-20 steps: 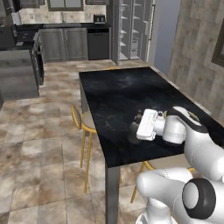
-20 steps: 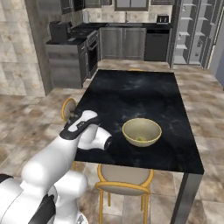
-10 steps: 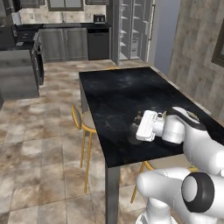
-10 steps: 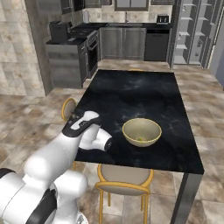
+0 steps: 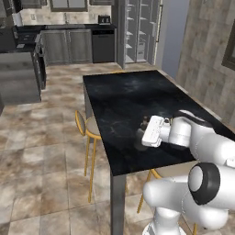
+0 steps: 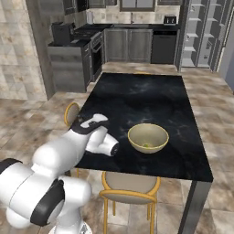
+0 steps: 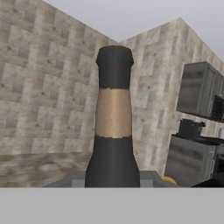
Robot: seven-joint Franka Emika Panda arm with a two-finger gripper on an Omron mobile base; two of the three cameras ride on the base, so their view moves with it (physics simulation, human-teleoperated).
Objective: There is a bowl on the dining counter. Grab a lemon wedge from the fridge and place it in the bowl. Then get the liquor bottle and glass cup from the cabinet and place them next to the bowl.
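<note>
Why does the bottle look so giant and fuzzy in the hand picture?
Hand view: the liquor bottle sits right against the camera, so it looms large with soft edges. Right base view: the bowl looks sharper, evenly lit. Left base view: the dining counter shows faint pale sheen, no strong glare.

Flat, even rendered light, soft shadows, no glare; low-resolution pictures look slightly blurry.

Glossy black marbled dining counter [image 6: 137, 98]
</note>
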